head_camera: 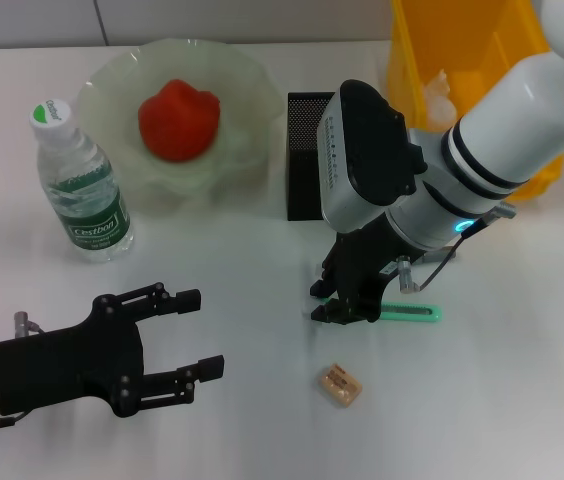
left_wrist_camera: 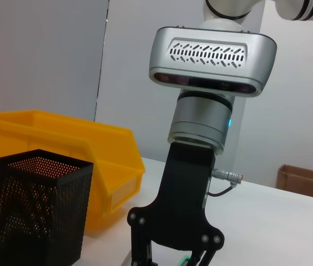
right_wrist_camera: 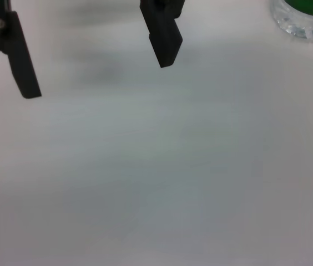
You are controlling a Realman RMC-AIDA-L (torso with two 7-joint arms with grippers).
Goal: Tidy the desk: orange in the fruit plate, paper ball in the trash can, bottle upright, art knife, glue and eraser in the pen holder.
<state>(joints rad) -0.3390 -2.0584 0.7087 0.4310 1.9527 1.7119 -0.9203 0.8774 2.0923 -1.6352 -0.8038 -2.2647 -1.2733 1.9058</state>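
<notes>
Knife (head_camera: 410, 312): slim green, flat on desk | right end effector (head_camera: 340, 303): partly open at its end

The white tabletop (head_camera: 212, 420) spreads across the scene; a brown cardboard box (left_wrist_camera: 306, 183) stands beyond the tabletop's far edge, only its upper part visible in the left wrist view; grey wall panels (left_wrist_camera: 40, 55) rise behind the tabletop, a lighter panel beside them.

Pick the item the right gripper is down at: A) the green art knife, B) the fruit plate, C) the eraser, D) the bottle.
A: in the head view the right gripper sits at the end of the green art knife lying on the table, apart from the eraser.
</notes>
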